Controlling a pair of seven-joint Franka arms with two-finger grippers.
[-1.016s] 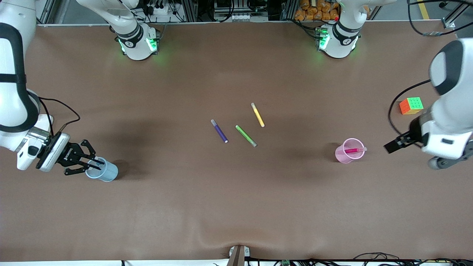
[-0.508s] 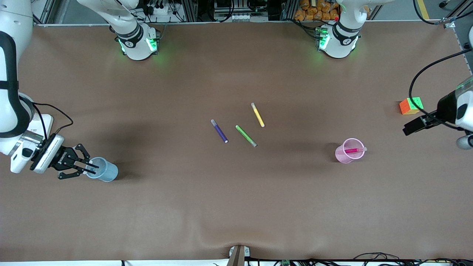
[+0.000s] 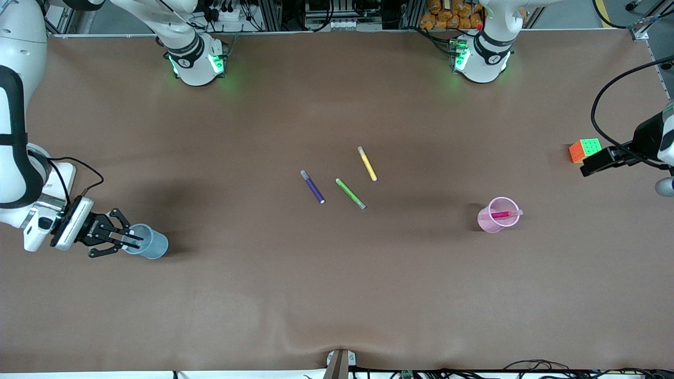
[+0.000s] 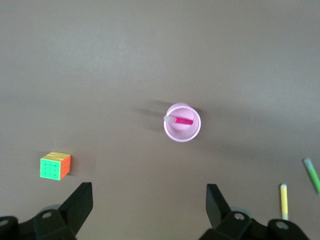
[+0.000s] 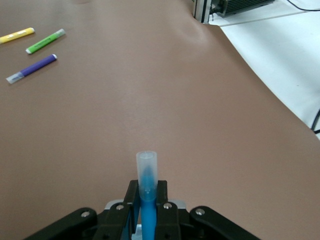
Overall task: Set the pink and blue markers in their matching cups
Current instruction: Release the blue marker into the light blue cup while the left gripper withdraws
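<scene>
My right gripper (image 3: 131,242) is shut on the blue marker (image 5: 148,172), pale end pointing out past the fingertips, and sits at the rim of the light blue cup (image 3: 151,245) at the right arm's end of the table. That cup is hidden in the right wrist view. The pink marker (image 3: 504,214) lies slanted inside the pink cup (image 3: 491,223), also seen in the left wrist view (image 4: 182,131). My left gripper (image 4: 148,192) is open and empty, high over the table beside the colour cube (image 3: 585,150).
A dark purple marker (image 3: 313,187), a green marker (image 3: 350,193) and a yellow marker (image 3: 367,163) lie in the middle of the table. The colour cube (image 4: 55,165) is near the left arm's end. The table's edge (image 5: 260,60) is near the right gripper.
My left gripper has pulled up and away from the pink cup toward the cube. My right gripper with the blue marker has shifted slightly at the blue cup's rim.
</scene>
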